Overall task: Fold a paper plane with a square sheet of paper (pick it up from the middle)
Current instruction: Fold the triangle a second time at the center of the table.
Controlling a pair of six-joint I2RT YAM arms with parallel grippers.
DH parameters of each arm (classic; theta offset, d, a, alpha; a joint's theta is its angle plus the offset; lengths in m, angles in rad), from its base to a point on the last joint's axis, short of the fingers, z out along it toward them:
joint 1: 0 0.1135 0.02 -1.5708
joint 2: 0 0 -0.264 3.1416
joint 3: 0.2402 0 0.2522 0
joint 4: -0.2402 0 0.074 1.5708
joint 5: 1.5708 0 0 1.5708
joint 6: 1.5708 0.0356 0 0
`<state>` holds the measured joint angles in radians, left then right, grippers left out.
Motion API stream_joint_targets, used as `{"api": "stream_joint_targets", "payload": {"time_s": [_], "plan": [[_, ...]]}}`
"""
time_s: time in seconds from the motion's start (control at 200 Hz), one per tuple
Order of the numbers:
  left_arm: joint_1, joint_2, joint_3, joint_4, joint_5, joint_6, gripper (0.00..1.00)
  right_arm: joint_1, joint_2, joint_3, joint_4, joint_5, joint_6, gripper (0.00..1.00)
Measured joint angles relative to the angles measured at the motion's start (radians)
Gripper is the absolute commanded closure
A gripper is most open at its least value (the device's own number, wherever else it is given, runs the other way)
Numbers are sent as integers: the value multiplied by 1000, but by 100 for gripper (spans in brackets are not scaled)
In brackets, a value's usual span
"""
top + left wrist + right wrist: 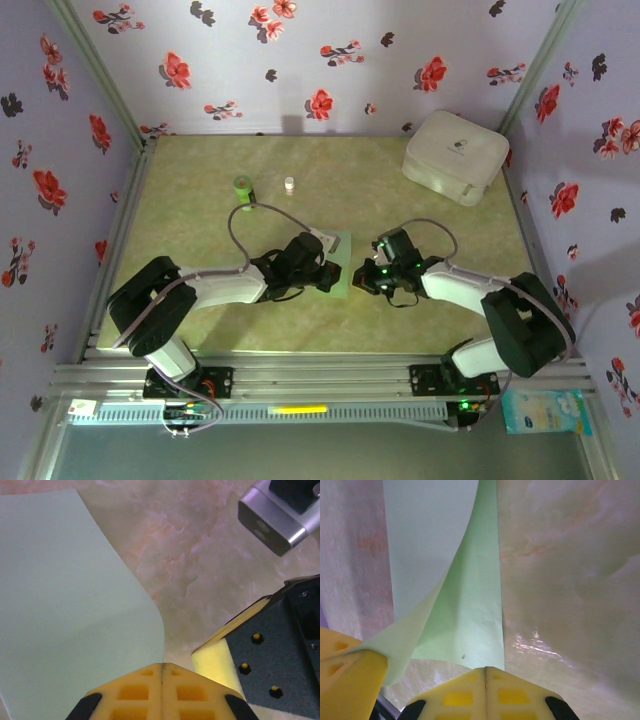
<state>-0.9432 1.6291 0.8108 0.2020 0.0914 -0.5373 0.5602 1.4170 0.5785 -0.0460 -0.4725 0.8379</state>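
As two arms meet over the glossy, marbled table [200, 310], the left gripper [162, 666] has its yellow pads pinched on a curled-up corner of the one thin, pale green square sheet of paper [75, 605]. The right gripper [485, 670], pads together, touches the sheet's edge, grip unclear. Beyond stand one green bottle [243, 187], one small white cap [290, 184] and one rounded white case [455, 155].

The left hand [322, 272] holds the pale green sheet [340, 258] in the middle of the worktop [200, 225]; the right hand [366, 274] sits at its right edge. Behind stand a green bottle [243, 188] and, far right, a white case [455, 155].
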Motion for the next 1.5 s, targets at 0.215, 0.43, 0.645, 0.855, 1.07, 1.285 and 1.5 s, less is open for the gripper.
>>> {"api": "stream_joint_targets", "payload": {"time_s": [0.215, 0.43, 0.645, 0.855, 1.07, 1.285, 1.5], "plan": [[1, 0, 0, -1, 0, -7, 100, 24, 77, 14, 75, -30, 26, 97], [1, 2, 0, -5, 0, -7, 100, 39, 128, 14, 141, -45, 49, 97], [13, 8, 0, -6, 1, -15, 100, 42, 175, 23, 116, -37, 21, 98], [43, 8, 0, -6, 8, -29, 100, 42, 178, 80, -5, 10, -86, 99], [54, 27, 0, 3, 27, -38, 100, 20, 156, 93, -86, 32, -146, 96], [54, 43, 0, 22, 41, -66, 100, 20, 148, 96, -82, 12, -124, 94], [54, 43, -1, 38, 44, -79, 100, 24, 140, 95, -9, -27, -68, 93]]}}
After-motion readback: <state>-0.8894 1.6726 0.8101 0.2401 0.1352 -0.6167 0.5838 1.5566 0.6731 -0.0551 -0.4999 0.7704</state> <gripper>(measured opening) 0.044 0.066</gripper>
